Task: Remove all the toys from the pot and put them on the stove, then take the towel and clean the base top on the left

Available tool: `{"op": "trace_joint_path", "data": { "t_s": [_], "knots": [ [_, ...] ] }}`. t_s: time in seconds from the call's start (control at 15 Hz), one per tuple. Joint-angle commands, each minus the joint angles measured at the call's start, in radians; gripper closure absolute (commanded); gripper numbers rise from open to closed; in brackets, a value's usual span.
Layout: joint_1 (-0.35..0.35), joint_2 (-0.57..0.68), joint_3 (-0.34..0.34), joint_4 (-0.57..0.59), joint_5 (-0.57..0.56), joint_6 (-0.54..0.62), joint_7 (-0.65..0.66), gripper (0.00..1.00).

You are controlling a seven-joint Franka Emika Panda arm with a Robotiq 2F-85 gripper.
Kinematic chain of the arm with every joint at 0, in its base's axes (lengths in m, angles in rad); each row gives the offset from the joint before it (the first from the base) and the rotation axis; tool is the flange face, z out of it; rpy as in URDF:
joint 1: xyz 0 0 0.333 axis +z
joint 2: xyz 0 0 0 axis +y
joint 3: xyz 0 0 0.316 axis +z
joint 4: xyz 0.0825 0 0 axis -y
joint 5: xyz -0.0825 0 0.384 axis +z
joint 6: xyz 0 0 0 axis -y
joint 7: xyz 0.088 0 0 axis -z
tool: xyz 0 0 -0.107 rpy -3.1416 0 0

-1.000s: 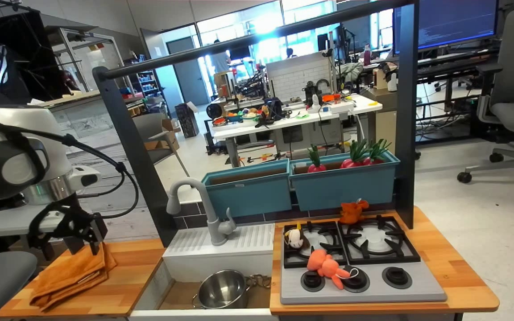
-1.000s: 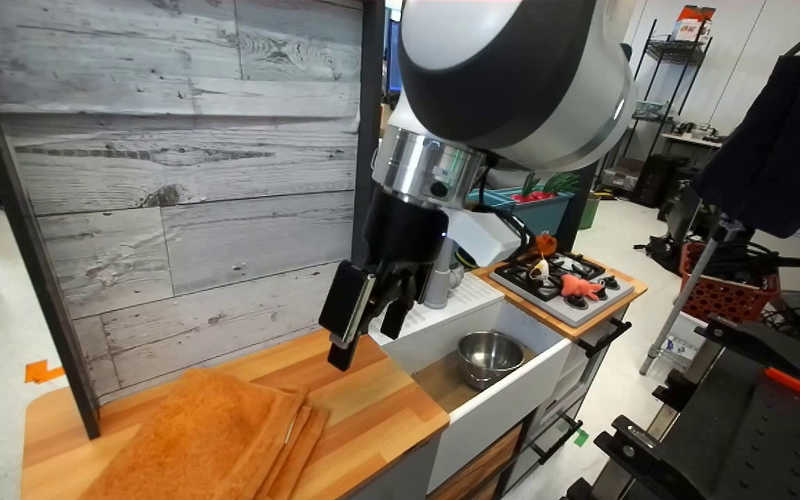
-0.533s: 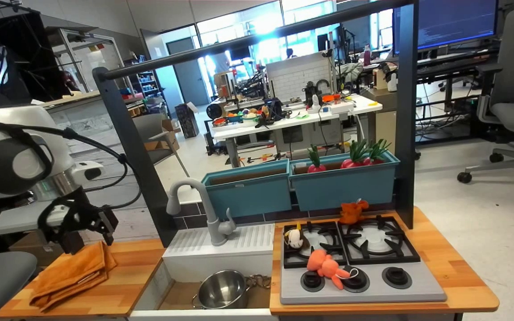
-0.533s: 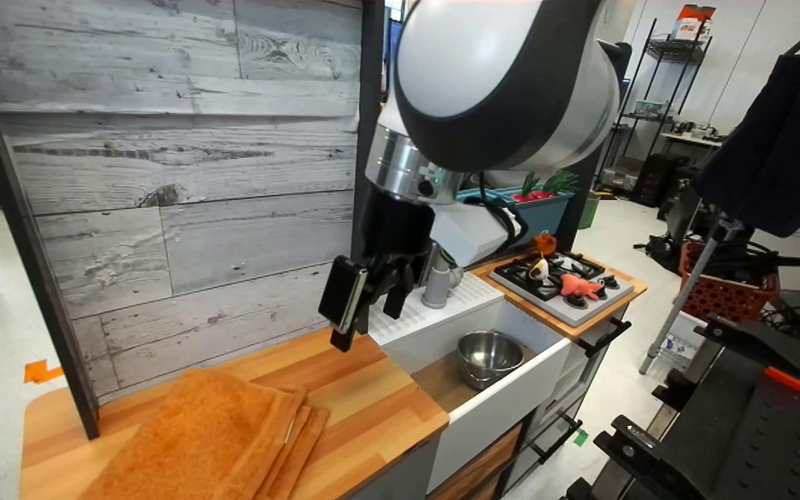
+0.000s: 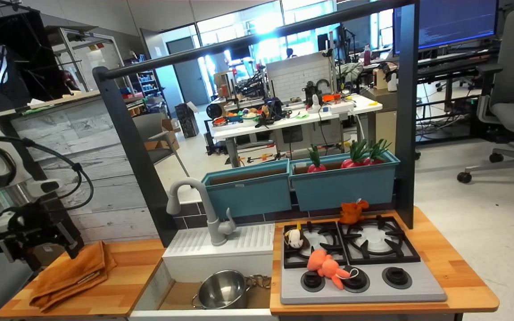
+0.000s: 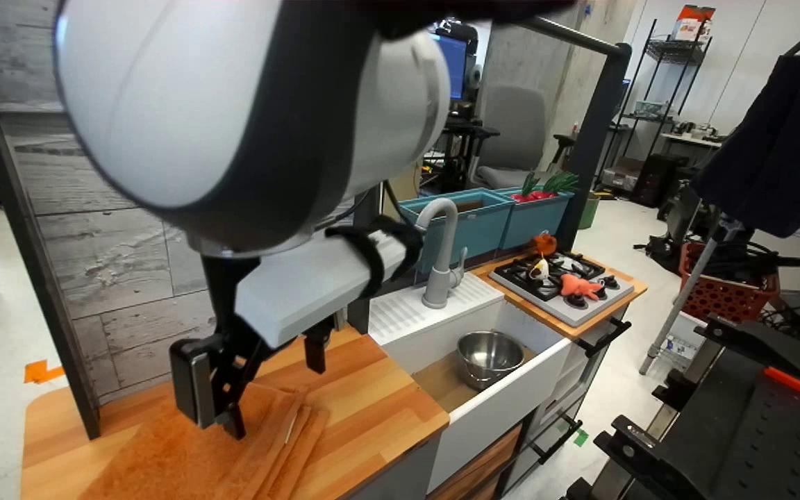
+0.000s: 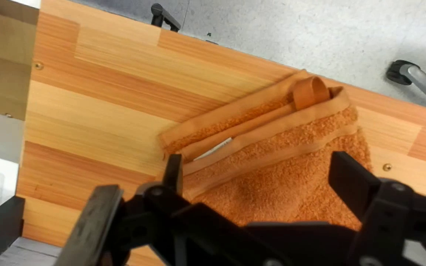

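Wrist view: a flat, light-brown striped wooden bench runs across most of the frame. On it, from the centre toward the lower right, lies a folded, rumpled orange terry-cloth towel; both exterior views put it at lower left. It should be light, limp and hardly fragile, its pile grippy rather than slick, though loose layers may slide open when lifted. The black jaws, spread wide low in the frame, hold nothing; cloth shows between them, but whether a tip touches it cannot be told. The stacked flat orange hems look thickest, so a pinch across several layers there seems surest. The small orange fabric loop, upper right of centre, would probably raise one layer only. The thin white label, near centre, is best avoided.
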Motion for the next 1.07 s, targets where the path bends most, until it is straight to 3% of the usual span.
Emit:
{"op": "trace_joint_path", "data": {
  "t_s": [0.0, 0.13, 0.2, 0.4, 0.47, 0.8, 1.0],
  "knots": [
    [0.009, 0.210, -0.003, 0.242, -0.014, 0.027, 0.063, 0.00],
    [-0.016, 0.300, 0.030, 0.340, 0.010, 0.054, 0.029, 0.00],
    [-0.001, 0.194, 0.010, 0.202, -0.006, 0.039, 0.040, 0.00],
    [-0.004, 0.286, 0.016, 0.300, -0.001, 0.053, 0.037, 0.00],
    [-0.011, 0.287, 0.004, 0.286, 0.000, 0.085, 0.050, 0.00],
    [-0.012, 0.299, -0.030, 0.264, -0.008, -0.044, 0.078, 0.00],
    [-0.027, 0.299, -0.070, 0.232, -0.014, -0.039, 0.109, 0.00]
  ]
}}
